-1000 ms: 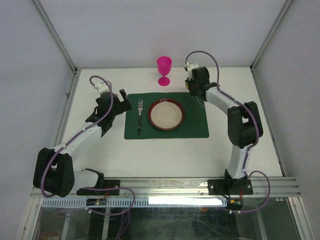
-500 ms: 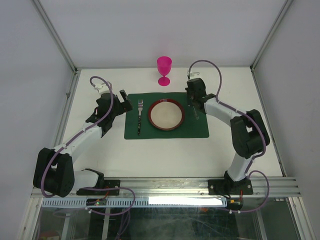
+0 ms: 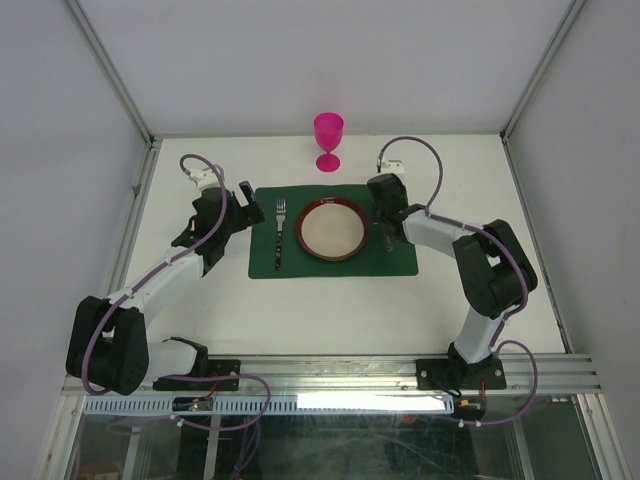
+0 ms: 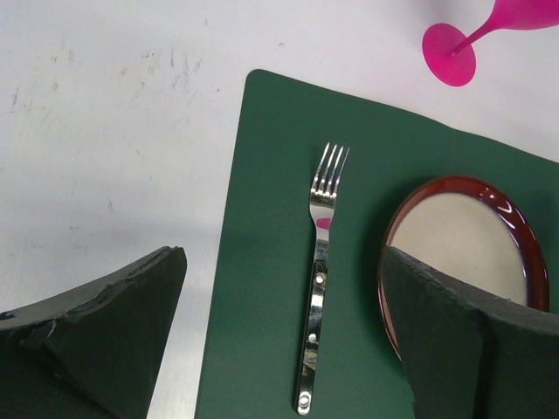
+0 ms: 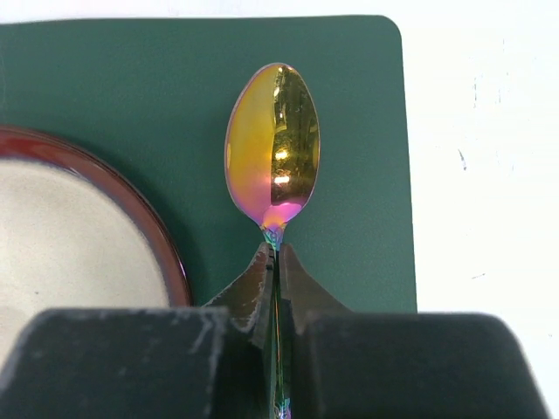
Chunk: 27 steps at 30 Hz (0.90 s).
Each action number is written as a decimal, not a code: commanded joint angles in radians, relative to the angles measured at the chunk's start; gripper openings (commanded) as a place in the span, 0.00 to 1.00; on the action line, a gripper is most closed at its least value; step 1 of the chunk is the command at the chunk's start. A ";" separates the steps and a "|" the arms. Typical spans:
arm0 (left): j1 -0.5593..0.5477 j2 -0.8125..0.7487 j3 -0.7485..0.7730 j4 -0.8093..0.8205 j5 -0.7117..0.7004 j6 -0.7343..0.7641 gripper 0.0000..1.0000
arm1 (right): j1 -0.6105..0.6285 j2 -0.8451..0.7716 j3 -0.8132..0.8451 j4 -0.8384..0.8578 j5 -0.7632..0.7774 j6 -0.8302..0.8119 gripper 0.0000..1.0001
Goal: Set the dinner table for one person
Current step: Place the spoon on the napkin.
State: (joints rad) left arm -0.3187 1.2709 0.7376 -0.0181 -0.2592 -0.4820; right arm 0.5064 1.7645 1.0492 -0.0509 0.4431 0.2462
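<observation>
Large white matte rectangular tabletop, aluminium rails along its edges, spans the whole cell under both arms; everything else sits on it. Dark green rectangular placemat lies flat near the middle, long side running left to right

On the mat:
- round plate, dark red rim, cream centre, roughly central
- silver metal fork just left of the plate, apart from it, tines toward the far edge, handle toward the arm bases; wholly on the mat

Off the mat: bright pink stemmed goblet, upright on bare tabletop just beyond the mat's far edge, in line with the plate

Left claw: jaws spread wide, nothing between them. Hangs at the mat's left edge. Its wrist view looks down past both dark fingers onto the fork; one finger shows over bare tabletop, the other over the plate's near-left rim

Right claw: jaws pinched together on the neck of an iridescent gold-and-pink metal spoon, just below the bowl. Bowl faces up and points away from the claw, over the strip of mat between the plate's rim and the mat's right edge, near the far right corner. Cannot tell whether the spoon touches the mat. Top view puts this claw low, right of the plate; the spoon is barely visible there
</observation>
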 commanded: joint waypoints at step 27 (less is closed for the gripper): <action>0.010 -0.014 -0.014 0.056 -0.009 0.013 0.99 | 0.046 0.108 0.048 0.118 0.031 0.053 0.00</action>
State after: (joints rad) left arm -0.3187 1.2713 0.7284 -0.0101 -0.2596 -0.4808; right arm 0.5461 1.8736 1.0569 0.0086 0.4530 0.2726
